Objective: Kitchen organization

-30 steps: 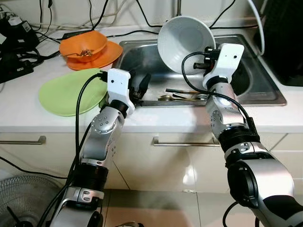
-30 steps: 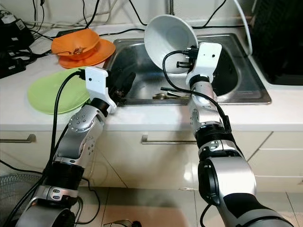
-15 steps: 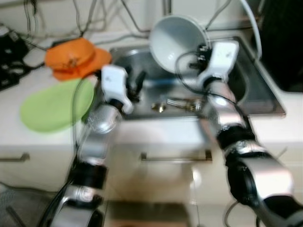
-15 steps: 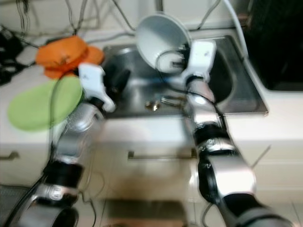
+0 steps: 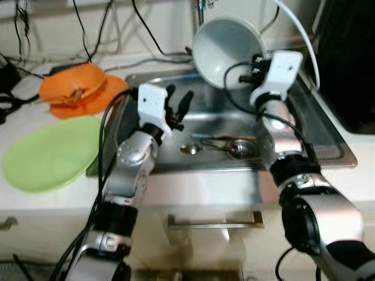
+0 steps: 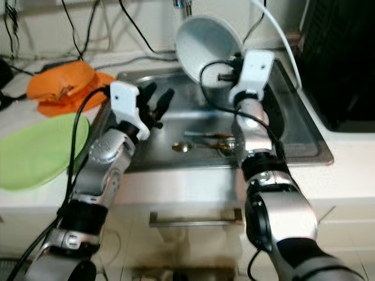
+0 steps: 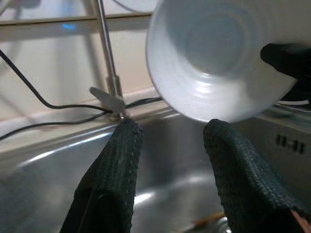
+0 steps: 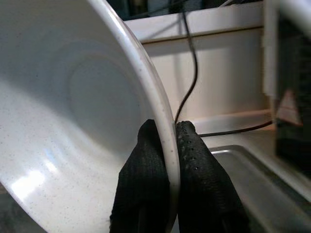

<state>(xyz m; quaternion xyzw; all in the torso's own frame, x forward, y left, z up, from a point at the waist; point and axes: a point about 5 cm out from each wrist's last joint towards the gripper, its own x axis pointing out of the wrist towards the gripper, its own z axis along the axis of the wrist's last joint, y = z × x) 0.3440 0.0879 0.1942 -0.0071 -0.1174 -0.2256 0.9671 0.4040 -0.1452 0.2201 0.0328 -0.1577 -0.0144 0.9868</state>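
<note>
Above the steel sink [image 5: 328, 140], right gripper [image 8: 167, 145] pinches the white bowl [image 5: 225, 52] by its rim (tilted); left gripper [image 5: 179, 100] hangs spread, empty.

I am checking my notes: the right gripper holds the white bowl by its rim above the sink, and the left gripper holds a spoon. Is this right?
Not quite. The left gripper holds nothing: the left wrist view shows its jaws open. The spoon lies in the sink. The right gripper does hold the white bowl by its rim.

Right hand [image 8: 167, 145] pinched closed, left hand [image 7: 172, 145] spread.
</note>
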